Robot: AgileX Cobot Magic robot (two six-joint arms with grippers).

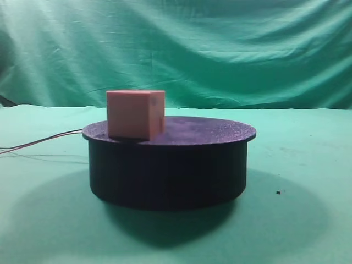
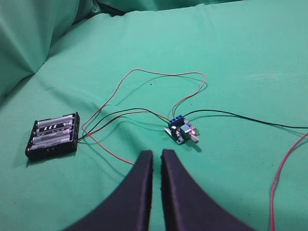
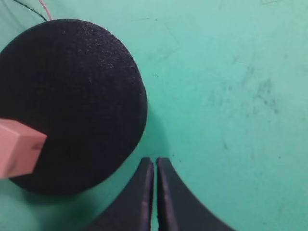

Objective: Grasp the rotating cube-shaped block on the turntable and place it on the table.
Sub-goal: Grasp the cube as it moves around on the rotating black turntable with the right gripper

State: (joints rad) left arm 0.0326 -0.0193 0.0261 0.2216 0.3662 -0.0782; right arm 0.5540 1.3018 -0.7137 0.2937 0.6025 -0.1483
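Green-draped bench [image 1: 308, 165]: right gripper [image 3: 155, 166] hovering, jaws closed on nothing, just beside turntable [image 3: 72, 101]. Left gripper [image 2: 157, 159] jaws sitting closed too, above battery pack [image 2: 53, 135] wiring. Cube-shaped block [image 1: 135, 114] sitting on turntable's left edge.

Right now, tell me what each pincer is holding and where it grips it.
Nothing is held. The left pincer and the right pincer are both shut on air; the cube-shaped block sits untouched on the turntable.

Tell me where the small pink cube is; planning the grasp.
In the exterior high view, the small pink cube sits on the left part of the black drum turntable, near its rim.
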